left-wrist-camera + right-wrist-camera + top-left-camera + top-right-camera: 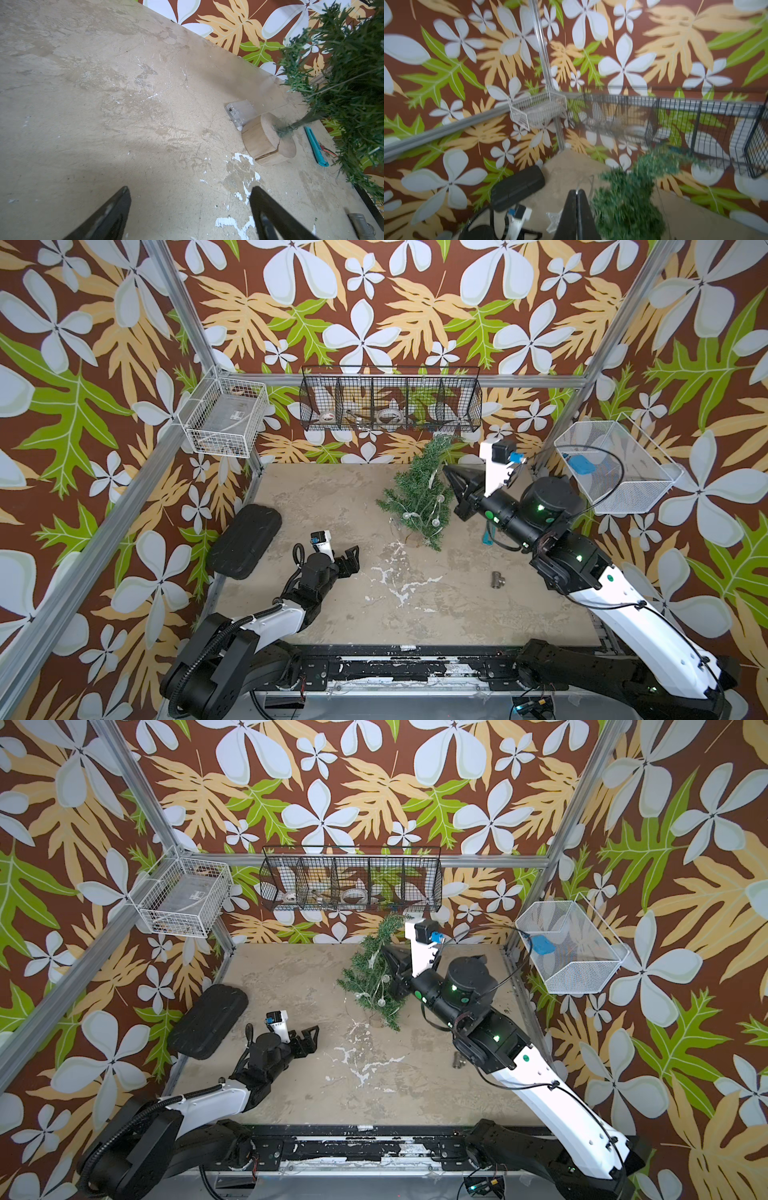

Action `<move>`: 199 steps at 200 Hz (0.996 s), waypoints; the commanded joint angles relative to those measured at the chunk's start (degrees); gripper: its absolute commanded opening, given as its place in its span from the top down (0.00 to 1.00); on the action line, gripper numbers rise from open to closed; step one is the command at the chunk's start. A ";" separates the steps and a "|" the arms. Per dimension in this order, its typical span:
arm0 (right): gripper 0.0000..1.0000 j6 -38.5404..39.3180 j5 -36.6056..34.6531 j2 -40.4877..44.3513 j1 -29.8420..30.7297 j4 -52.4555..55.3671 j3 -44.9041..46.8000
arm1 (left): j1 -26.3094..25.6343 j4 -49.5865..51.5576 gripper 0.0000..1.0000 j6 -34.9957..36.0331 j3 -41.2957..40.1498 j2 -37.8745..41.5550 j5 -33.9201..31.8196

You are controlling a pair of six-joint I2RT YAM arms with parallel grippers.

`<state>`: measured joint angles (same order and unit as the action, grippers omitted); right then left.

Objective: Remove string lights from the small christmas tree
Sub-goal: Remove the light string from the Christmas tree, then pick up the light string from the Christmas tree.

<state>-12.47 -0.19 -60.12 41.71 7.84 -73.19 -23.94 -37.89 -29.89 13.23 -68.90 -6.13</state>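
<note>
The job is looking only just under way: the string lights are still winding through the lower and middle branches of the small christmas tree, with several clear bulbs showing among the needles and no length of wire lying free on the table that can be made out. The tree is standing in the far half of the table, right of its middle, on its round wooden base, with a clear battery box touching or just beside that base; whether the tree is upright or leaning cannot be told. The right gripper is hanging just beside the upper branches with its jaws pressed fully together, and in the blurred wrist view a thin pale strand seems to be running out of their tip, so it is probably pinching the wire. The left gripper is hovering over the near-left part of the table, well apart from the tree, its jaws spread wide and gripping nothing. Nearly all of the unwinding is therefore remaining. The table is showing a mottled beige top, scuffed, with white chipped patches near its middle; a black case is lying at the left edge, a metal pipe tee toward the right edge, and a teal tool near the tree. Flowered wallpaper is covering the walls, with a black wire basket hanging on the back wall, a white wire basket on the left and a mesh basket on the right.
</note>
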 commanded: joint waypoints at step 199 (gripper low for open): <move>1.00 -14.83 -7.11 5.68 -0.22 -19.57 52.46 | 0.39 4.21 0.00 -9.41 -0.91 12.63 -7.68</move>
<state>-25.32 -4.60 -54.57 41.63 -7.68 -21.69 -23.62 -31.07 -36.03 13.37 -58.94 -16.71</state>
